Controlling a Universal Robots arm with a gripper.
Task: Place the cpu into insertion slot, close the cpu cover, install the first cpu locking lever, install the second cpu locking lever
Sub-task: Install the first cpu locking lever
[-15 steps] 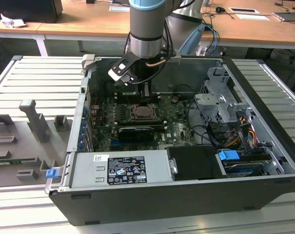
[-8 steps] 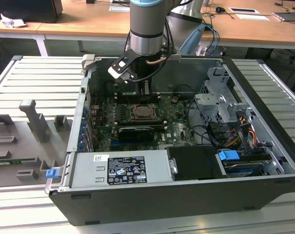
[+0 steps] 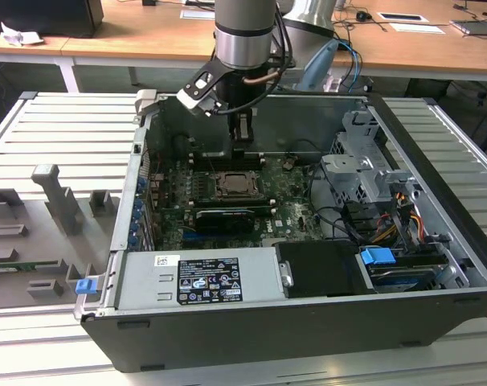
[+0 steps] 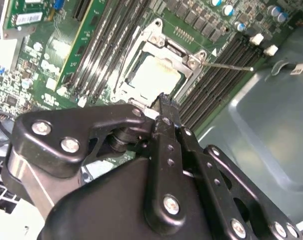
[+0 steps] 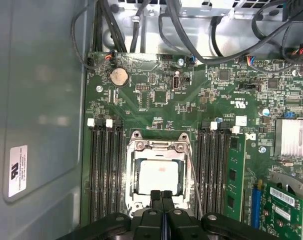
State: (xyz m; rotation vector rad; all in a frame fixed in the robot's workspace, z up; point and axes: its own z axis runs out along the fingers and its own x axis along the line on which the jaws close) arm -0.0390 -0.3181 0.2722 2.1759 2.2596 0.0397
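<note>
**Closed gripper above the edge of the seated cpu**

Nearest in the exterior view is the dark near wall of the case [image 3: 227,338]. The grey power supply [image 3: 199,277] sits just behind it, and a blue tab [image 3: 378,259] lies toward the exterior view's right. Farther in, the black graphics card [image 3: 223,217] lies across the green board [image 3: 292,213]. Just beyond the card is the slot [image 3: 242,186].

In both wrist views the cpu [image 5: 159,177] lies flat in the slot, pale face up. The cover [image 5: 159,146] is down around it, its window framing the chip. A thin lever [image 5: 194,180] runs from the cover's corner alongside the memory slots [image 5: 214,170].

The gripper [image 5: 161,195] hangs above the slot's edge, its two fingers pressed together with nothing between them. Its tips are above the cover's rim and do not touch it.

Behind the arm rises the case's far wall, and beyond that stands a wooden desk [image 3: 131,40].
</note>
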